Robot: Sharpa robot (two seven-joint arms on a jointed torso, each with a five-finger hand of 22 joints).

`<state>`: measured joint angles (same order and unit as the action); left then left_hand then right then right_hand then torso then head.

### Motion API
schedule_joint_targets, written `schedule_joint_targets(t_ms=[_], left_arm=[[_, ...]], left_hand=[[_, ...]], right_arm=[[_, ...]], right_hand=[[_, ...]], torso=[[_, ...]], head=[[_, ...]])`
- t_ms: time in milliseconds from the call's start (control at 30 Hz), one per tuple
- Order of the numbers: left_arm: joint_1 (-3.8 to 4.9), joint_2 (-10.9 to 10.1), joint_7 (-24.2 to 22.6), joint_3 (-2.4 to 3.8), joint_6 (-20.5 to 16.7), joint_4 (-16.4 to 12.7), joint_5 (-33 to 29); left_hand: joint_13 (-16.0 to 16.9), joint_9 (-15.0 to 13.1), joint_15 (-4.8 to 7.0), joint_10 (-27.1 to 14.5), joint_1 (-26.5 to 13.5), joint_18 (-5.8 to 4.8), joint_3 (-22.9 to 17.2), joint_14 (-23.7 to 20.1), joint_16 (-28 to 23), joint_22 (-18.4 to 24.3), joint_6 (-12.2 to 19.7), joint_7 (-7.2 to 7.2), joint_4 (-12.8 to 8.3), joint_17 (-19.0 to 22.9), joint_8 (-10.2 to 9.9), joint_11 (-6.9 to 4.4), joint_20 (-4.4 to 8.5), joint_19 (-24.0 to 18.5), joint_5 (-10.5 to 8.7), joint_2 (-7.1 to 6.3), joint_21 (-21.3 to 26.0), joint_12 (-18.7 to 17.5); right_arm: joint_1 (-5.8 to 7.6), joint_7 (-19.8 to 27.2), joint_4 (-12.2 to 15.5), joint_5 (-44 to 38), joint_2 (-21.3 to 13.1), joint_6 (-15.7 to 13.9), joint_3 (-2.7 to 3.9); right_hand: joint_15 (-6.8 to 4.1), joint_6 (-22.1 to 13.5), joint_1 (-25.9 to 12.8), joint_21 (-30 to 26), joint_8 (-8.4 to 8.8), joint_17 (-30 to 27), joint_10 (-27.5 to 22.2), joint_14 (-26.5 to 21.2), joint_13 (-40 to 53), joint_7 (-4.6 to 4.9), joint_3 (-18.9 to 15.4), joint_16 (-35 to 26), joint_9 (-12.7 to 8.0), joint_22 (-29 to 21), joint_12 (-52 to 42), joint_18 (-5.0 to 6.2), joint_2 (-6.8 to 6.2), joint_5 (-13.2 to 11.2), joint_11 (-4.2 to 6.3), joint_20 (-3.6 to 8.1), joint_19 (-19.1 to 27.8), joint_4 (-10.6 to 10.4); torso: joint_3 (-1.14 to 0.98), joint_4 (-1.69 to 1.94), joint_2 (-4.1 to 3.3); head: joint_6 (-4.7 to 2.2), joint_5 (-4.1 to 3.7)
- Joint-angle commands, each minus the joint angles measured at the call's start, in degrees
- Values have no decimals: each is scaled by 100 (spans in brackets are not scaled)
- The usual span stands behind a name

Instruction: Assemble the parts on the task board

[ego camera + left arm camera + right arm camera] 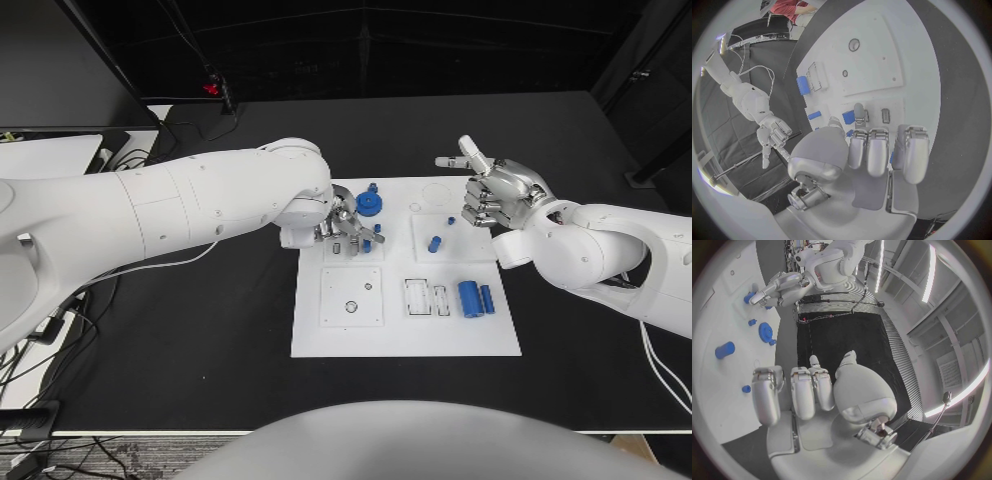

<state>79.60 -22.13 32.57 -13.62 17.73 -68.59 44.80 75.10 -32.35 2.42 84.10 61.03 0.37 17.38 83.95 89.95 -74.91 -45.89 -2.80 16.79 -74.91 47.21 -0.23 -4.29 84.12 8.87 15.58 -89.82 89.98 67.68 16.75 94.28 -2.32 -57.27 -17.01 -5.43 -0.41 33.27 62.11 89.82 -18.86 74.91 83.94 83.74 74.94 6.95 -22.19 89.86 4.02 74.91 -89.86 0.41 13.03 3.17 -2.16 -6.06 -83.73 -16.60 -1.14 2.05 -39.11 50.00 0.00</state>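
So, starting at your left: what is the left hand (343, 225) doing?

– I see it low over the task board (404, 335), at about ten o'clock from the board's middle. Its fingers (878, 152) are curled down together towards the white surface, with the thumb alongside.

– Is it holding anything?

– I cannot tell. A small blue part (378, 232) sits right at the fingertips, and the left wrist view shows blue between thumb and fingers, but I can't make out whether the hand pinches it or only touches it.

– And the other pieces?

– From the board's middle, the blue gear (369, 205) stands at eleven o'clock, just beyond the left hand's fingers. A blue peg (434, 243) sits between one and two o'clock, apart from both hands. Two blue cylinders (476, 298), one thicker than the other, lie side by side at about four o'clock, well away from either hand.

– Now the right side.

– I have the right hand (498, 190) at about two o'clock, raised over the board's far right corner and the black table (216, 330). It holds nothing. Its fingers are curled in, but one finger sticks out towards ten o'clock. It touches none of the parts.
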Motion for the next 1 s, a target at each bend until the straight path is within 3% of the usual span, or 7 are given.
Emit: schedule_joint_targets(t_ms=[33,1000], left_arm=[[2,21,-36,5,119,24,17],[-24,172,10,5,26,212,17]], left_hand=[[1490,-8,46,590,-7,-37,-31,605,5,-1509,-42,4,-12,-1509,-22,-33,35,588,14,66,-18,2],[1490,-189,67,590,424,-37,-88,605,5,-1509,-117,27,-28,-1509,-250,-56,54,588,95,53,-18,2]], right_arm=[[5,-55,5,12,6,-15,0],[-2,-218,-22,0,40,-33,-6]], right_hand=[[22,-41,19,14,-21,1509,606,626,1506,-15,-10,14,-7,1506,-14,-39,20,-4,-13,-17,-621,-9],[27,-84,24,-63,-40,1509,606,626,1506,-17,-10,14,-7,1465,-14,-8,36,0,-17,-23,-518,-1]], torso=[[-1,1,2],[0,2,-3]], head=[[0,-3],[0,-49]])
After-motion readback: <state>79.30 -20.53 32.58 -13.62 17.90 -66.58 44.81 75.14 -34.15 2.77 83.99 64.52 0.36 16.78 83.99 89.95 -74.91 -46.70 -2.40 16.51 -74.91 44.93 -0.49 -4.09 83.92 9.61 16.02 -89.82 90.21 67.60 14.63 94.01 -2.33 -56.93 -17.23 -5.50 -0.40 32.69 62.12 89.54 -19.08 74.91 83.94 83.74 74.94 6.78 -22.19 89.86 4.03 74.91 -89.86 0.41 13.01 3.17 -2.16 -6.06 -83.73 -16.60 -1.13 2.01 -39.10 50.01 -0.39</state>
